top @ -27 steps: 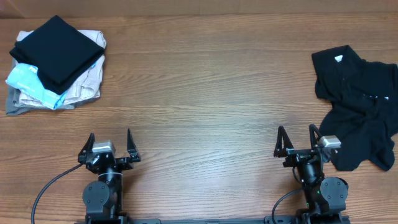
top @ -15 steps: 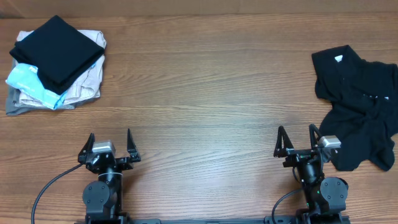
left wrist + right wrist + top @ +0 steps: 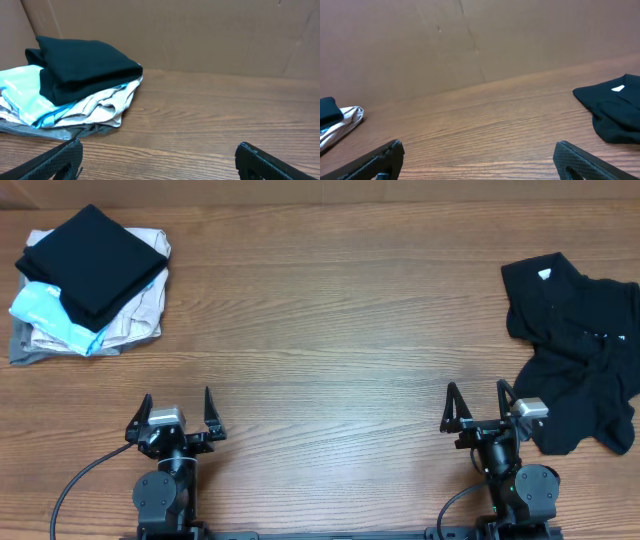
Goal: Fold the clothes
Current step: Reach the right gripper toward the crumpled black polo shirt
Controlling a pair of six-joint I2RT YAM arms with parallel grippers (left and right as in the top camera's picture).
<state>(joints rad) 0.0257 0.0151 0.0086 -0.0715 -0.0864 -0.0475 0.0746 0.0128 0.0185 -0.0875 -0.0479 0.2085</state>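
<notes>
The shirt (image 3: 575, 350) lies crumpled at the right edge of the table (image 3: 330, 330), unfolded, its black cloth bunched in loose folds with one lobe spread toward the near right. Its small white tag (image 3: 544, 274) shows at the upper left of the heap, and a few tiny white marks dot the middle. Nothing touches it.

The right gripper (image 3: 477, 392) sits just beside the shirt's lower left hem, near the front edge of the table. Its fingers stand wide apart, holding nothing, and they point toward the far side. In the right wrist view both dark fingertips frame bare wood, with the shirt off to the right ahead of them.

The left gripper (image 3: 178, 397) is well apart from the shirt, at the front left. It too is spread wide and empty. A black cable (image 3: 80, 480) curves away from its arm toward the near left corner.

At the far left corner sits a stack (image 3: 90, 280) of folded garments: a black one (image 3: 92, 260) on top, light blue (image 3: 40, 305) and beige (image 3: 140, 320) below, and grey (image 3: 25, 345) at the bottom. The left wrist view shows this stack ahead and to the left of the open fingers. A brown cardboard wall (image 3: 470, 45) rises behind the table.
</notes>
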